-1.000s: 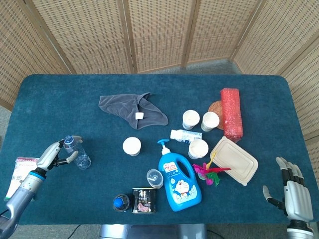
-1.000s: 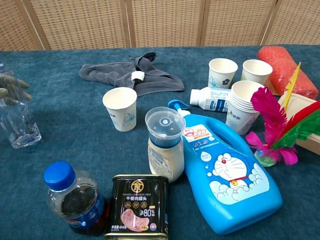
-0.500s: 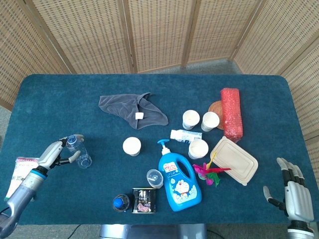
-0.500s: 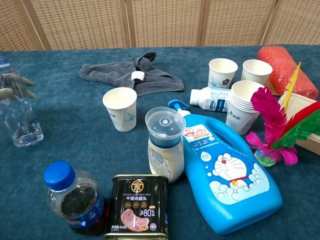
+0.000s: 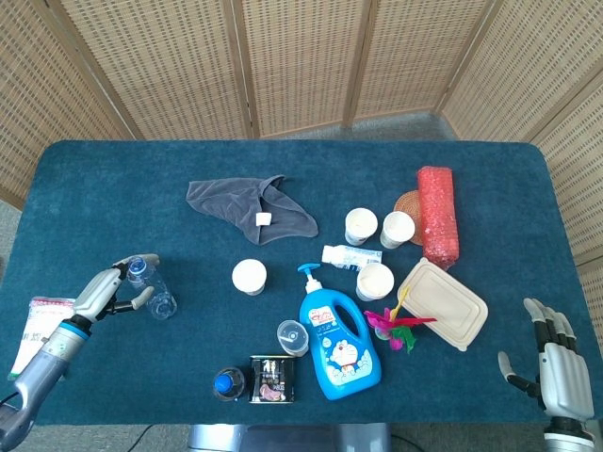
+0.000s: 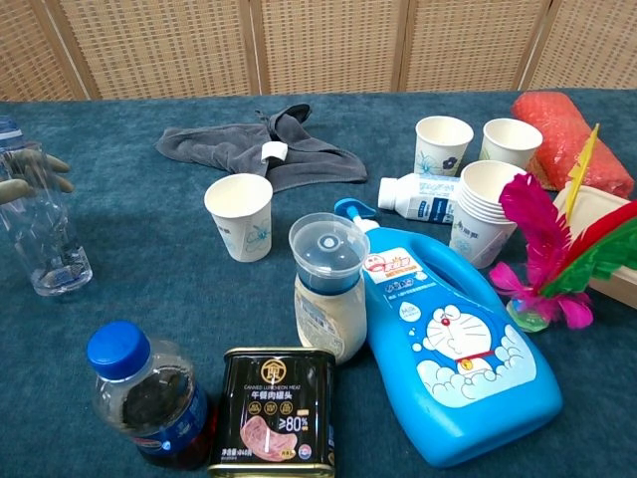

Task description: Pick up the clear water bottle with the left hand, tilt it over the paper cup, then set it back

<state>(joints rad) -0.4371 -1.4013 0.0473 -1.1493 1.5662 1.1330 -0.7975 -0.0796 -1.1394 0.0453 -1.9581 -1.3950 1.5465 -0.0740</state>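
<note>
The clear water bottle (image 5: 153, 288) is at the table's left side, nearly upright in the chest view (image 6: 41, 231), with its base at or just above the cloth. My left hand (image 5: 105, 292) grips it near the top, and its fingers (image 6: 38, 171) show around the bottle's upper part. A lone paper cup (image 5: 250, 276) stands to the right of the bottle, also seen in the chest view (image 6: 239, 215). My right hand (image 5: 550, 362) hangs open above the table's front right corner, holding nothing.
A grey cloth (image 5: 247, 207) lies behind the cup. A blue detergent bottle (image 5: 334, 339), a lidded jar (image 6: 328, 289), a tin (image 6: 276, 411) and a dark drink bottle (image 6: 144, 396) crowd the front. More cups (image 5: 361, 225), a feather toy (image 6: 552, 259) and a food box (image 5: 443, 303) sit right.
The left hand has shifted the clear bottle a little to the right and stood it more upright. The right hand has not moved.
</note>
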